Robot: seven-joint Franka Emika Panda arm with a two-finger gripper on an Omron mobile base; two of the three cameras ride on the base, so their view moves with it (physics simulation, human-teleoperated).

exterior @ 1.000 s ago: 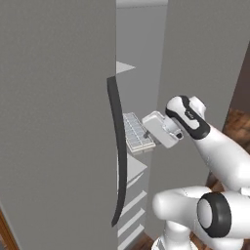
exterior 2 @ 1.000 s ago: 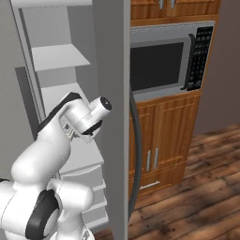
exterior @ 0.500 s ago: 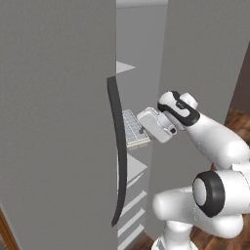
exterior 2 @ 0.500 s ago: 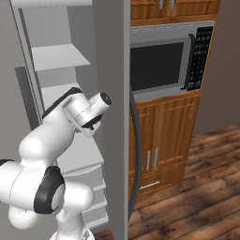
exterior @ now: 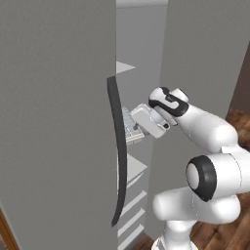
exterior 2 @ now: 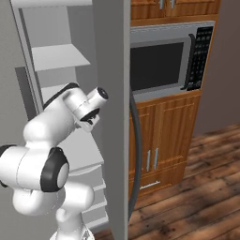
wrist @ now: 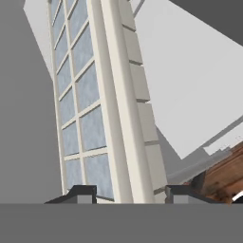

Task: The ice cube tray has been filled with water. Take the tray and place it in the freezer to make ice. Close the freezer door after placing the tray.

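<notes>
The ice cube tray [wrist: 102,99] is pale with bluish cells and runs up from between my fingertips in the hand view. My gripper [wrist: 133,192] is shut on its near edge. From the left base camera, the tray [exterior: 129,128] pokes out past my hand inside the freezer [exterior: 139,58], partly hidden behind the dark handle [exterior: 119,161] of the open freezer door [exterior: 53,122]. It hangs between two white shelves, above the lower shelf [exterior: 133,167]. Whether it touches a shelf I cannot tell.
The plain grey door [exterior 2: 112,93] with its curved handle [exterior 2: 136,154] stands right of my arm. White freezer shelves [exterior 2: 58,56] lie behind it. A steel microwave [exterior 2: 161,61] sits over wooden cabinets [exterior 2: 159,145] to the right, above a wood floor [exterior 2: 201,187].
My hand has moved left and deeper into the freezer with the tray still gripped. The elbow has swung higher and nearer. The doors have not moved.
</notes>
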